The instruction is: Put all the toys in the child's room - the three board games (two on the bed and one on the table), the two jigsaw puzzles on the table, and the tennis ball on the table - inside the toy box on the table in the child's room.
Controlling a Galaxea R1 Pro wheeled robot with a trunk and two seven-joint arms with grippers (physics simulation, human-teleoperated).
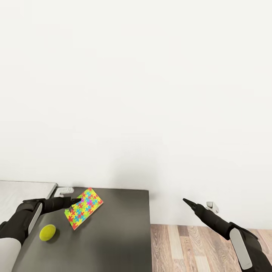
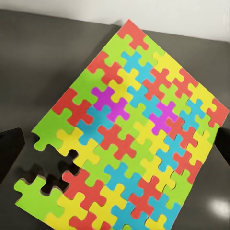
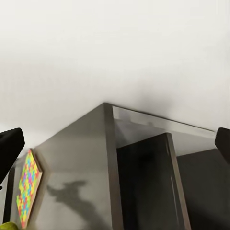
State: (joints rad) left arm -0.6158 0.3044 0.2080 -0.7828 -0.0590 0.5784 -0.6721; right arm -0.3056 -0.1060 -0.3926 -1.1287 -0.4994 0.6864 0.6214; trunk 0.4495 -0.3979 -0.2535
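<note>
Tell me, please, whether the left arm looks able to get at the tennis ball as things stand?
Probably yes. The tennis ball lies in the open on the dark table, just beside the left arm, with nothing over it. The left claw is now at the jigsaw puzzle, so it would have to draw back first.

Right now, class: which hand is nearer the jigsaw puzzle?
Left. The left hand is at the jigsaw puzzle edge; the right hand hangs beyond the table.

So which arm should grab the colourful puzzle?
The left. Its gripper is right at the jigsaw puzzle on the dark table, fingers apart. The right gripper hangs out past the table's edge, over the wooden floor.
</note>
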